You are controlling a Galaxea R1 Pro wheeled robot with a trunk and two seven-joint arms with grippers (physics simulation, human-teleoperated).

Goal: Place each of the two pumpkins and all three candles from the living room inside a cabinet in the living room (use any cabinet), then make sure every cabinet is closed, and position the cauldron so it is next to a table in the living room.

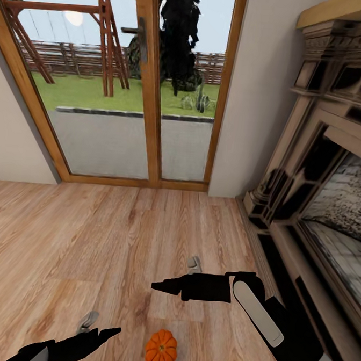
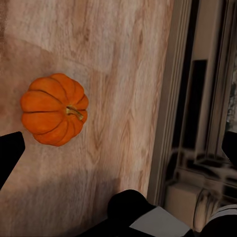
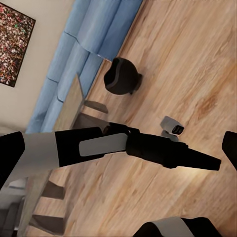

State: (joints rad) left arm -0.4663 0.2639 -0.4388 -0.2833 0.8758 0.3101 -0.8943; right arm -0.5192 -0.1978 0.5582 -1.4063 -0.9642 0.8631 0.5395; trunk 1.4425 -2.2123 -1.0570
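One small orange pumpkin [image 1: 161,350] sits on the wood floor just in front of me, stem up; the left wrist view has it close [image 2: 54,108]. My left gripper [image 1: 110,333] hovers just left of it, open, one finger [image 2: 10,153] at the edge of its view. My right gripper [image 1: 159,285] hangs open a little beyond the pumpkin, pointing left, with nothing between its fingers [image 3: 230,148]. A black cauldron [image 3: 121,76] stands on the floor near a pale table [image 3: 69,106]. The other pumpkin, the candles and the cabinet are out of view.
An ornate grey fireplace [image 1: 321,174] runs along the right side, close to my right arm. Ahead stands a wood-framed glass door [image 1: 146,92] onto a garden. A blue sofa [image 3: 84,44] stands behind the table, with a picture [image 3: 15,44] on the wall.
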